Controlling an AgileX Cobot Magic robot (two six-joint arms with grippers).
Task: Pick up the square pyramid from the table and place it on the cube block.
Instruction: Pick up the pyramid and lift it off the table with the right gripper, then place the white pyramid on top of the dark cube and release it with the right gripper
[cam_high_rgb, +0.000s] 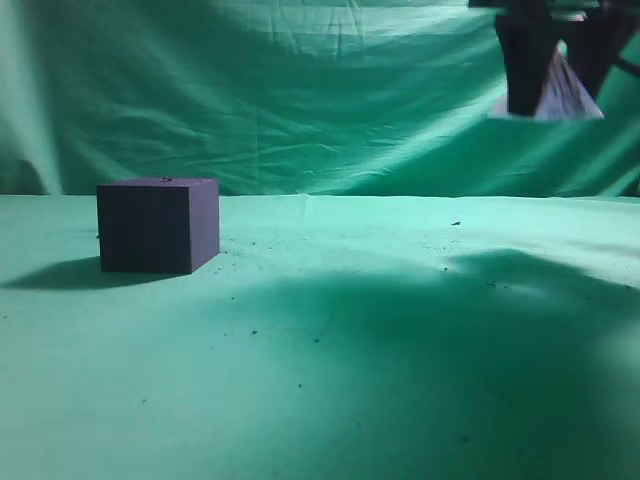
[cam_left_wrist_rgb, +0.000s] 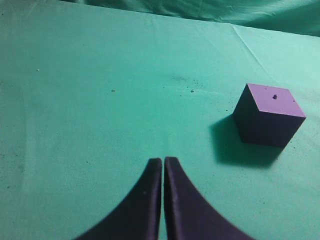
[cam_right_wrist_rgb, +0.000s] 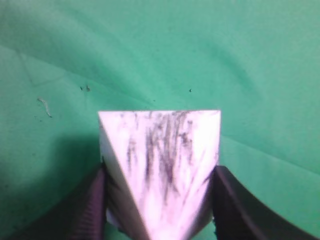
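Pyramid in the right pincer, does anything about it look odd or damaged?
The pyramid has dark grey streaky smudges across its pale face, so it looks dirty, not broken. It is held aloft between the right pincer's fingers.

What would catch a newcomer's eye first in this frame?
The pale, grey-streaked square pyramid hangs high at the upper right of the exterior view, clamped in the right gripper well above the table. Far off at the left, the dark purple cube block sits alone on the cloth, its top bare. The left gripper is shut and holds nothing.
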